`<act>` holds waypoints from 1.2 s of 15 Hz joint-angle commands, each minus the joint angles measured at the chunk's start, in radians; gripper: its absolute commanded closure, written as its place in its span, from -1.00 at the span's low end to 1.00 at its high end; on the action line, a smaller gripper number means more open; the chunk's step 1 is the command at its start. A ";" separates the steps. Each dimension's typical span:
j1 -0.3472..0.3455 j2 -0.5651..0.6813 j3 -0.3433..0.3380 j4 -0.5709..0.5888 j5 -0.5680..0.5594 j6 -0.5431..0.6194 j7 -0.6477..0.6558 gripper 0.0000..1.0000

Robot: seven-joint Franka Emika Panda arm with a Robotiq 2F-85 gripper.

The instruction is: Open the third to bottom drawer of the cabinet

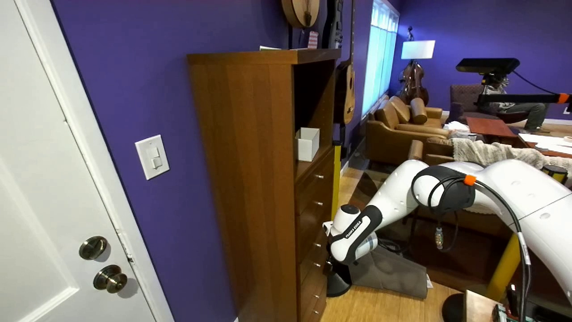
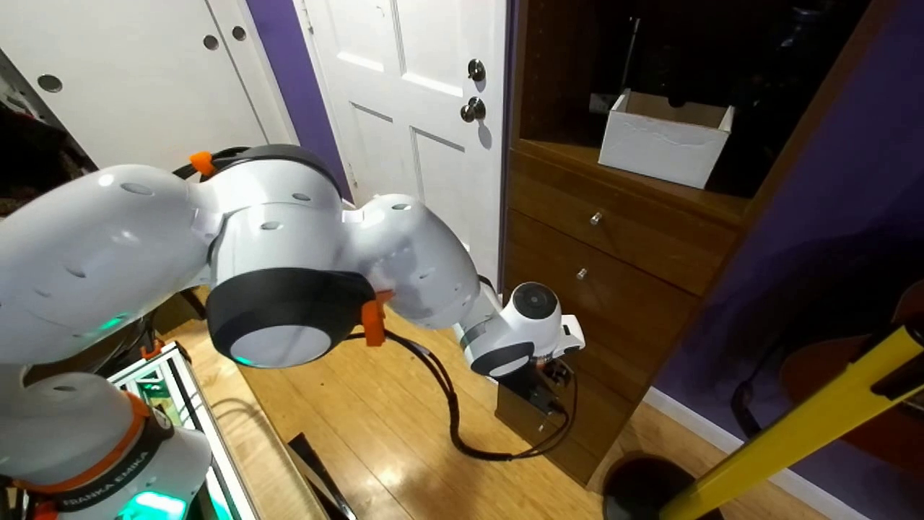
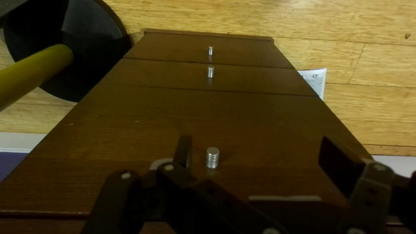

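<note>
The tall brown wooden cabinet point(image 1: 250, 179) stands against the purple wall; it also shows in an exterior view point(image 2: 621, 231). In the wrist view I look down its front. The third drawer from the bottom point(image 3: 260, 123) is closed and has a small silver cylindrical knob point(image 3: 212, 158). My gripper point(image 3: 256, 156) is open and empty at this drawer's front. The knob shows between the fingers, close to the left finger and far from the right one. I cannot tell how deep the fingertips reach. In both exterior views the arm's wrist partly covers the gripper point(image 2: 557, 372).
Two lower drawers point(image 3: 240, 48) are closed. A yellow post point(image 2: 794, 426) on a round black base stands beside the cabinet. A white box point(image 2: 664, 141) sits on the open shelf. A cable point(image 2: 451, 404) hangs from the arm. A grey folded item point(image 1: 389, 270) lies near the gripper.
</note>
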 commanded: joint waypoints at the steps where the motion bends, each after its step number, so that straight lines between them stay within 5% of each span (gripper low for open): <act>1: -0.013 0.072 0.022 0.088 0.019 0.015 0.003 -1.00; 9: 0.005 0.143 0.004 0.205 0.017 -0.010 0.031 -0.84; 11: 0.006 0.156 0.003 0.223 0.017 -0.017 0.035 -0.66; 13: 0.010 0.169 -0.002 0.237 0.017 -0.016 0.041 -0.24; 18: -0.002 0.199 0.015 0.266 0.011 -0.005 0.024 0.05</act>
